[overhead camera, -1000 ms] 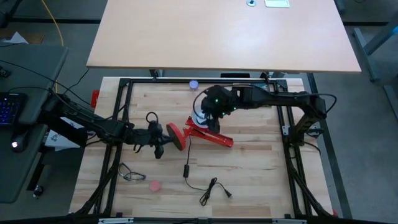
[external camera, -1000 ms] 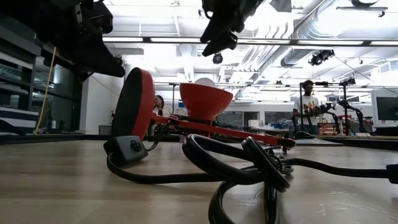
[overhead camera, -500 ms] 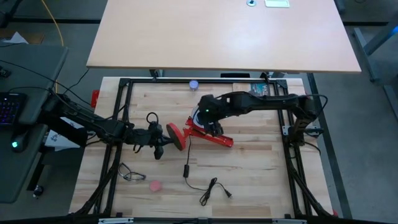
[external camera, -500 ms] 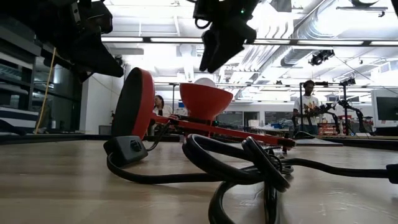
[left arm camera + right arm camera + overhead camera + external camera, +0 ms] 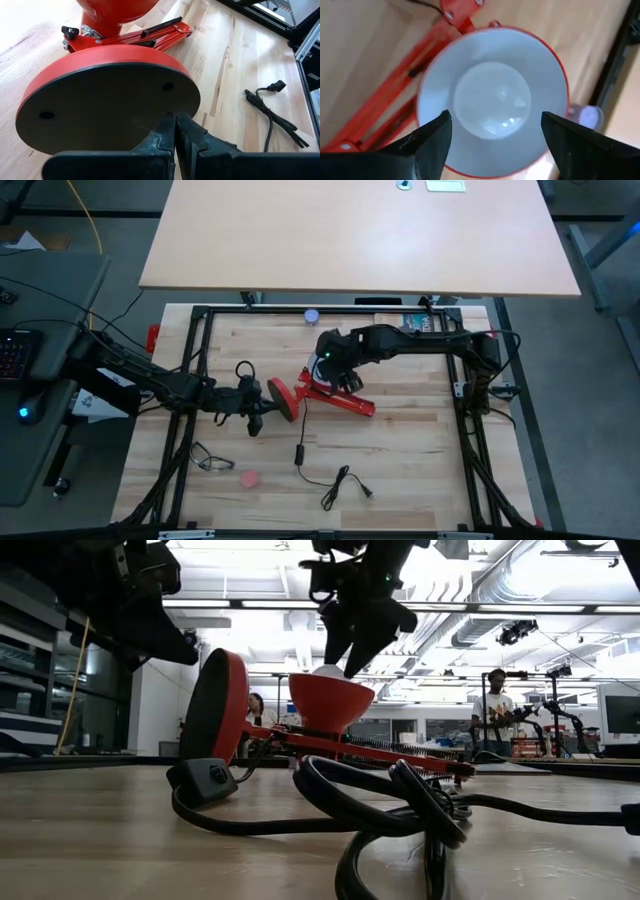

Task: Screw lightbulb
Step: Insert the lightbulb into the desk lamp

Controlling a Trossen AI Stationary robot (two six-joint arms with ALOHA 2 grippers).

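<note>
Wooden counter (image 5: 400, 440): lightbulb (image 5: 491, 99) sits in the lamp (image 5: 322, 394), unscrewed perhaps; right gripper (image 5: 492, 137) hovers apart, left gripper (image 5: 175, 131) is shut by the base (image 5: 105, 102).

We see two dark arms — the left arm (image 5: 150, 385) and the right arm (image 5: 420, 340) — each built of matte black, rounded segments. A small green light glows on the right arm's wrist housing. The right gripper (image 5: 495, 145) ends in two broad black fingers (image 5: 427, 142) with blunt tips — the left gripper (image 5: 175, 135) shows narrow black fingers above a flat black crossbar.
</note>
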